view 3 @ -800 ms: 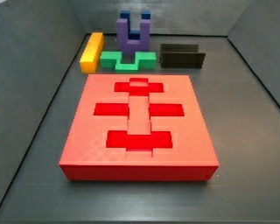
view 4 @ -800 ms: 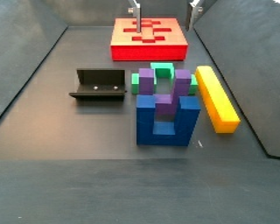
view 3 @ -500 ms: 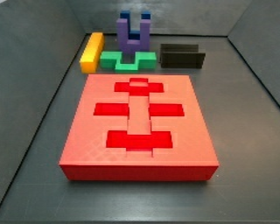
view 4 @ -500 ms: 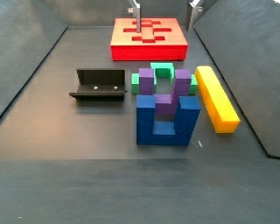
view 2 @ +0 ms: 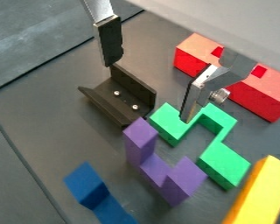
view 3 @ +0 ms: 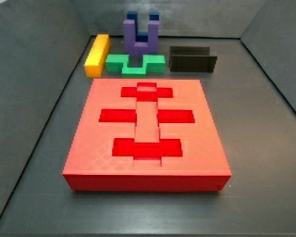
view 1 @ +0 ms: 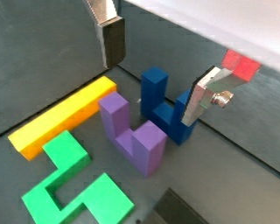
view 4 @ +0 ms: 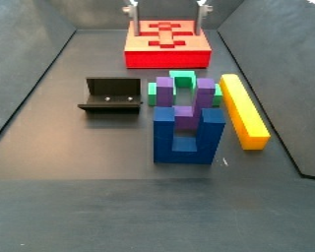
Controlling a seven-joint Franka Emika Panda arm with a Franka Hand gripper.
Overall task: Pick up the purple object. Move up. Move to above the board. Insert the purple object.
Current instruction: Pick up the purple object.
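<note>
The purple object (view 4: 184, 98) stands upright with its prongs up, between the blue U-shaped block (view 4: 187, 138) and a green block (view 4: 181, 84). It also shows in a side view (view 3: 140, 42) and in both wrist views (view 1: 134, 136) (view 2: 160, 157). The red board (view 3: 144, 130) lies flat, apart from the blocks, and shows in a side view (view 4: 167, 41) as well. My gripper (view 4: 167, 6) is open and empty, high at the frame's top over the blocks. Its fingers (view 1: 111, 39) (view 2: 202, 92) hold nothing, well clear of the purple object.
A yellow bar (view 4: 244, 110) lies beside the blocks. The fixture (view 4: 110, 96) stands on the floor on the other side of the green block (view 2: 201, 136). Dark walls enclose the floor on the sides and back.
The gripper's fingertips have shifted a little to the left along the top of the side view. The blocks and the board have not moved.
</note>
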